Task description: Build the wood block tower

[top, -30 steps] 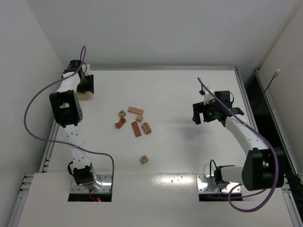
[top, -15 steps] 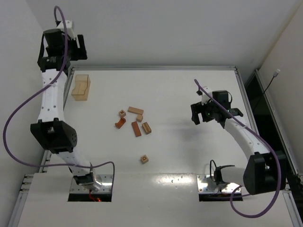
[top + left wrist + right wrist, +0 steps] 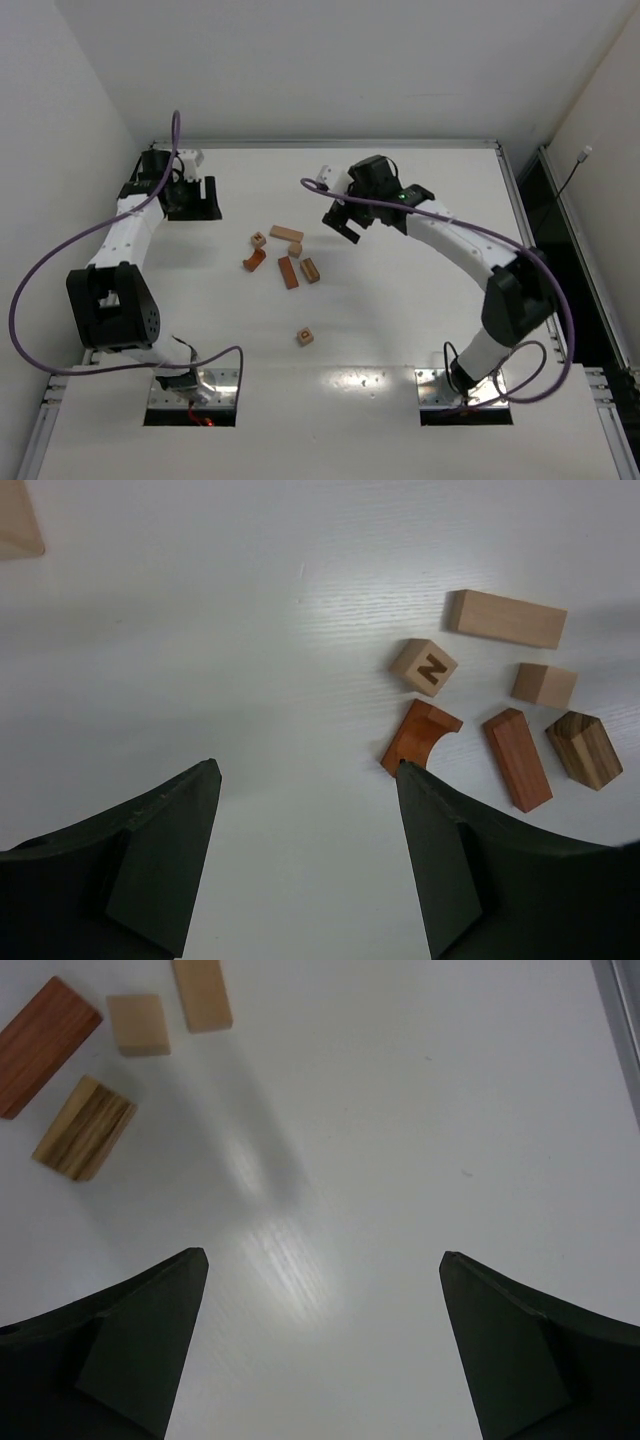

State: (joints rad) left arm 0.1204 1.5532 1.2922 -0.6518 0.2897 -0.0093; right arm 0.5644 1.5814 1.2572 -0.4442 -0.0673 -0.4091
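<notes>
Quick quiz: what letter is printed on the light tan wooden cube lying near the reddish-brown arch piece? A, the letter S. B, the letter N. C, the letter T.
B: in the left wrist view, the light tan wooden cube shows a dark N on its upper face, close by the reddish-brown arch piece.

Wooden blocks (image 3: 287, 272) lie unstacked in a cluster, one cube (image 3: 305, 336) well apart.
</notes>
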